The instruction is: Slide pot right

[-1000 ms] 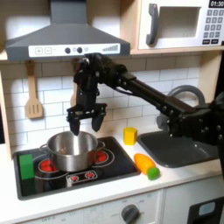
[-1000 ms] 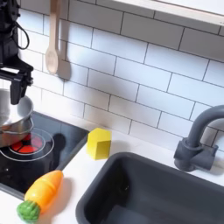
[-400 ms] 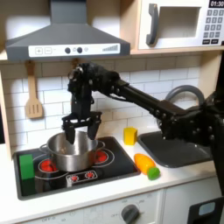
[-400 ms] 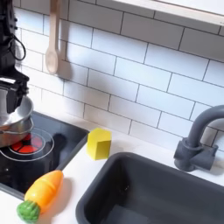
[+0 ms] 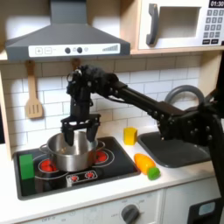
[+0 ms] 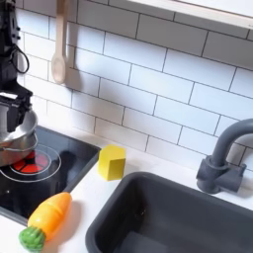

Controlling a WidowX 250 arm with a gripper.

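The shiny silver pot [image 5: 72, 151] sits between the two burners of the black stove [image 5: 103, 171], and its right side shows at the second exterior view's left edge [image 6: 14, 141]. My gripper [image 5: 78, 133] hangs open low over the pot's back half. One finger is just left of the pot's middle and the other near its right rim, as seen in the first exterior view. I cannot tell whether the fingers touch the rim. In the second exterior view a black finger [image 6: 23, 102] hangs just above the pot.
A green block [image 5: 26, 165] lies on the stove's left. A yellow block [image 5: 129, 135] [image 6: 112, 161] and a toy carrot [image 5: 146, 165] [image 6: 44, 219] lie between the stove and the sink [image 5: 179, 147] [image 6: 178, 212]. A wooden spatula [image 5: 33, 92] hangs on the tiled wall.
My gripper has moved left and down, from above the pot's right side to low over the pot. The pot has stayed in place.
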